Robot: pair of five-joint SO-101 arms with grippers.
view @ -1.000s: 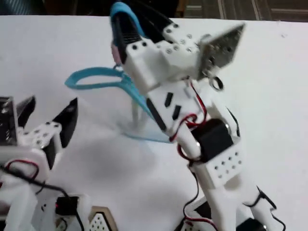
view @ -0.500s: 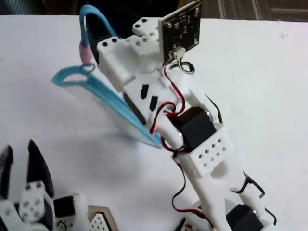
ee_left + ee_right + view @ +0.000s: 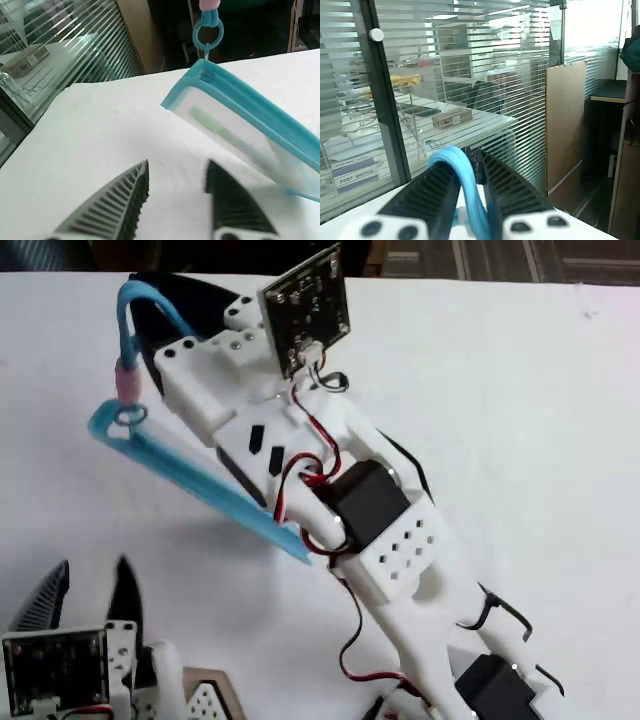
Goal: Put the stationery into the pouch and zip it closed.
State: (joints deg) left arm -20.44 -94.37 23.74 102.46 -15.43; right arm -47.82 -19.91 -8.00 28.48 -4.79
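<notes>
**Mia:** What is closest to us?

**Ben:** The left end effector point(image 3: 85, 595), low down at the near edge of the white bench point(image 3: 520, 390). Its two dark fingers point(image 3: 127, 200) are spread apart, with nothing between them.

**Mia:** And just past it?

**Ben:** The pouch point(image 3: 200, 475). It is see-through with a blue edge, and it hangs tilted, one corner high and one corner low. I cannot tell if the low corner touches the bench.

**Mia:** Is anything inside?

**Ben:** Yes, a long pale green stick point(image 3: 215, 127). I cannot tell what it is.

**Mia:** What holds the pouch up?

**Ben:** A little ring point(image 3: 206, 35) sits on its high corner. The ring hooks to a pink piece point(image 3: 127, 380), and that joins a blue loop point(image 3: 125, 310).

**Mia:** Who has the loop?

**Ben:** The right end effector point(image 3: 150, 325), farther back. Its fingers are squeezed tight on the blue loop, one on each side.
</notes>
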